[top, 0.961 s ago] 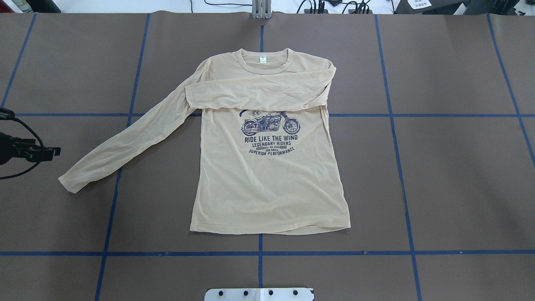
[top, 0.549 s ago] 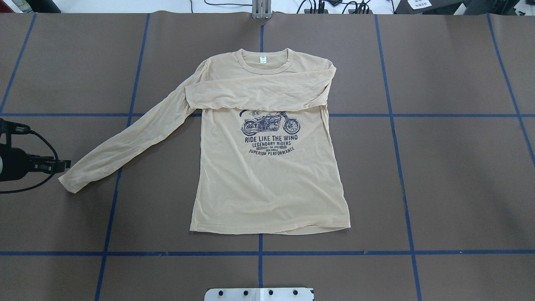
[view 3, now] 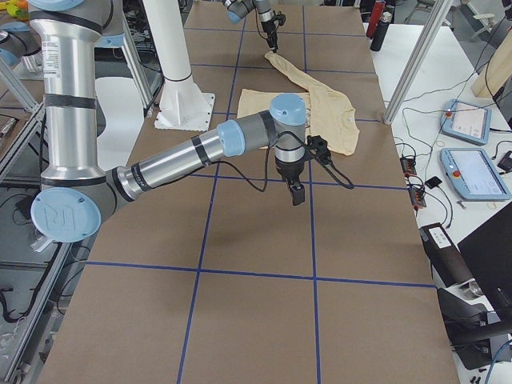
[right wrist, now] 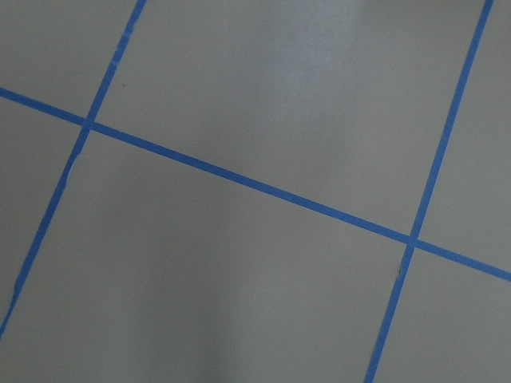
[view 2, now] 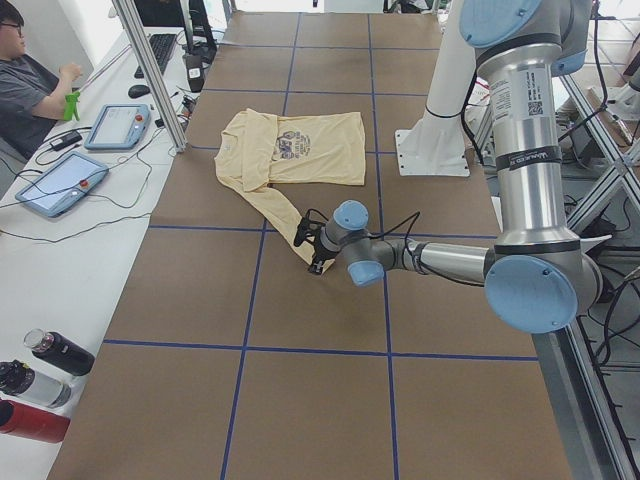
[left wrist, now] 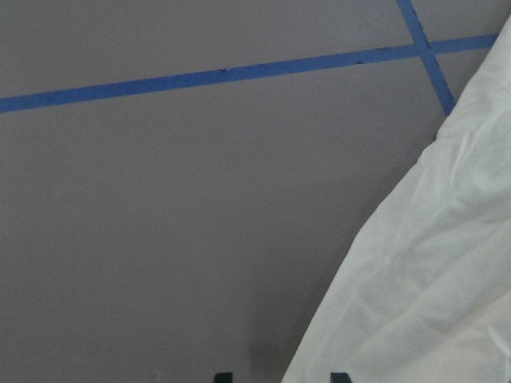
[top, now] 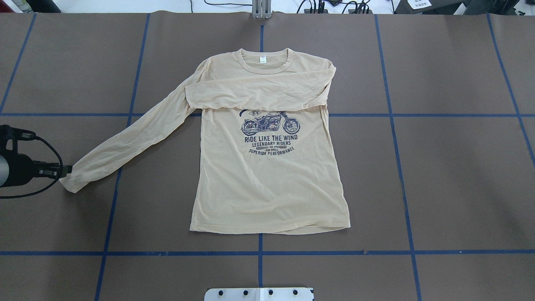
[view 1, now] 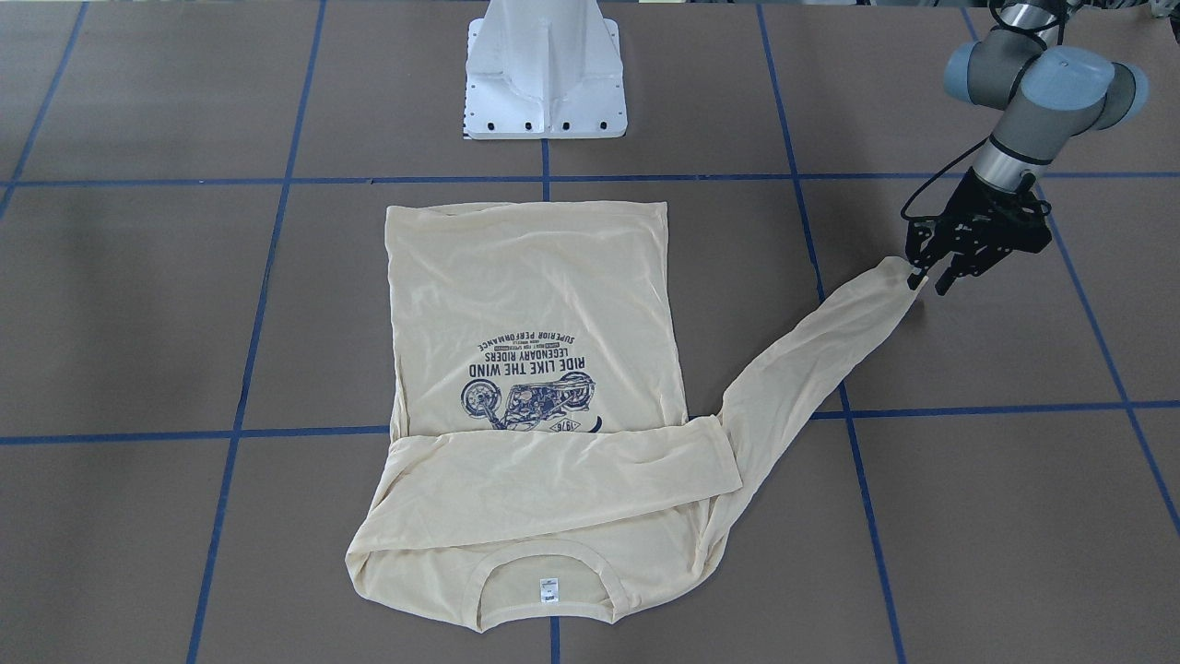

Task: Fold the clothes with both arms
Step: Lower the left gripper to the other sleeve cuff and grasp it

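While the left gripper (view 1: 926, 277) sits at the cuff (view 1: 887, 278) of the outstretched sleeve (top: 125, 142) with its fingers spread, one over the cloth edge and one off it, nothing is pinched yet. The shirt (top: 267, 188) lies flat, print up, mid-table (top: 451, 175), its other sleeve folded across the chest. The risk as I judge it: closing from here may catch only the very hem or one thin layer, so the sleeve slips free or tugs the body askew when lifted. The right gripper (view 3: 297, 192) hangs above the table to the right of the shirt, apart from it. It shows only in a side view, so I cannot tell whether its fingers are spread or together. The left wrist view cuts off all but the fingertips, and how the cuff meets the table is hard to make out
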Controlling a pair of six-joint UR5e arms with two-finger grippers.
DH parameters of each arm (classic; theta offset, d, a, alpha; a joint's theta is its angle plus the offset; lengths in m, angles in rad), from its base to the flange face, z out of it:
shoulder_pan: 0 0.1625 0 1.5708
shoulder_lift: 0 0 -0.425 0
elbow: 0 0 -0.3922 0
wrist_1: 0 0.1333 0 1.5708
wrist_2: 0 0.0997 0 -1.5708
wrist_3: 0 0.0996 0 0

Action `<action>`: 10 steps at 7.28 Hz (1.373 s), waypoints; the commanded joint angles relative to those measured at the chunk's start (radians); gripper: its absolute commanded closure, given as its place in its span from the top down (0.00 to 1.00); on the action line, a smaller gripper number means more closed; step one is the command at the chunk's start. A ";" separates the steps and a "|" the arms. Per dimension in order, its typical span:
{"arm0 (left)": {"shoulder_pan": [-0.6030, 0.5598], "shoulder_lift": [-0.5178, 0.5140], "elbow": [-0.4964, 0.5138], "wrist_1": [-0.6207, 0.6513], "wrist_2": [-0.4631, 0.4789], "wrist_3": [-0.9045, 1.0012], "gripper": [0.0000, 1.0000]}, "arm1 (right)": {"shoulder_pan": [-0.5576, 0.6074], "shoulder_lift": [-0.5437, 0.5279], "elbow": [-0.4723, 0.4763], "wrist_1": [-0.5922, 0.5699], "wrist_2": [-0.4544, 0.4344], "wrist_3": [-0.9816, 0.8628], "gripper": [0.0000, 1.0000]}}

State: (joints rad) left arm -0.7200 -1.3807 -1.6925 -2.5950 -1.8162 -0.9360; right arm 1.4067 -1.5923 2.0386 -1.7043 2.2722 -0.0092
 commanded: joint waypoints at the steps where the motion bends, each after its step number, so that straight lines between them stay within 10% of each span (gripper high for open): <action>1: 0.001 0.005 0.000 0.000 -0.005 -0.003 0.45 | 0.000 0.000 -0.002 0.000 0.000 0.000 1.00; 10: 0.027 0.009 0.022 -0.007 -0.006 -0.001 0.38 | 0.000 0.002 -0.002 0.000 0.000 -0.002 1.00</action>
State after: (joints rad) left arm -0.6938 -1.3714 -1.6722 -2.6014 -1.8230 -0.9370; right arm 1.4067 -1.5925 2.0371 -1.7042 2.2718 -0.0107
